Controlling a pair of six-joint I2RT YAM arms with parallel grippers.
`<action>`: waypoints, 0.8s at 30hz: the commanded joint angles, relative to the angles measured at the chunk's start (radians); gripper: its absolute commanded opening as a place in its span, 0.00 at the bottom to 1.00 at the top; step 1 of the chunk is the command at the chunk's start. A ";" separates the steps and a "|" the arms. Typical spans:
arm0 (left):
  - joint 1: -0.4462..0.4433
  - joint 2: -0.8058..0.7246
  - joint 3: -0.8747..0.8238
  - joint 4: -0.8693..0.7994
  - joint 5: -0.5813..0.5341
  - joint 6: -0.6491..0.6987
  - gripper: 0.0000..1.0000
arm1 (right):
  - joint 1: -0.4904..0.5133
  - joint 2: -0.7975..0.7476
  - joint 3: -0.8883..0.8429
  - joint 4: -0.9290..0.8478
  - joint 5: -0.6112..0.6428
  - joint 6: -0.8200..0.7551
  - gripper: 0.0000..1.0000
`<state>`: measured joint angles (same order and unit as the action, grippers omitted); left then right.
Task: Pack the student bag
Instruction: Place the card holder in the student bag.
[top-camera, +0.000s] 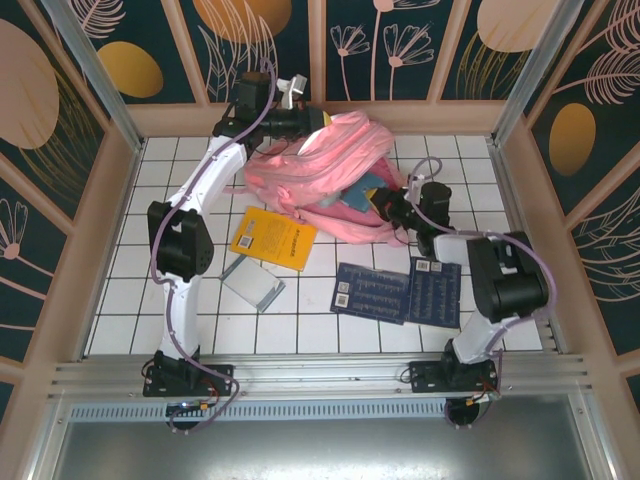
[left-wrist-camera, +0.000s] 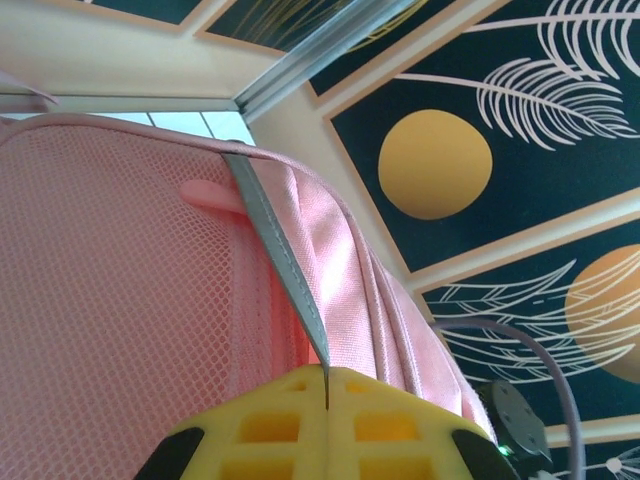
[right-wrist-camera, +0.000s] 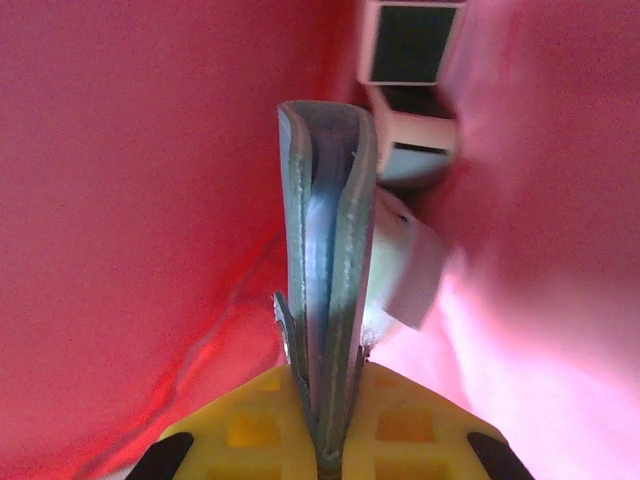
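The bag (top-camera: 320, 165) lay far centre, mouth turned right. The left gripper (left-wrist-camera: 326, 385) was clenched on its far rim (apparently propping it open). The right gripper (right-wrist-camera: 325, 410), at the mouth, pinched a thin book (right-wrist-camera: 325, 230), long axis pointing deeper in, pink fabric all round.

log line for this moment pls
left pincer: shut on student bag rim | right pincer: shut on blue-grey booklet, inside bag | yellow book: on table, unpacked
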<state>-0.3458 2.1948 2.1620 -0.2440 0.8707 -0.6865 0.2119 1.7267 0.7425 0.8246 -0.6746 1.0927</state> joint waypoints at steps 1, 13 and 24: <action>0.011 -0.023 0.039 0.142 0.094 -0.013 0.00 | 0.030 0.091 0.116 0.239 -0.099 0.073 0.00; 0.023 -0.027 0.023 0.230 0.143 -0.067 0.00 | 0.237 0.367 0.613 -0.377 0.267 0.069 0.00; 0.057 -0.035 -0.044 0.366 0.192 -0.169 0.00 | 0.282 0.710 1.070 -0.306 0.228 0.146 0.69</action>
<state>-0.3054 2.2059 2.1159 -0.0719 0.9531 -0.7933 0.4850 2.3924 1.7527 0.5072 -0.3943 1.2324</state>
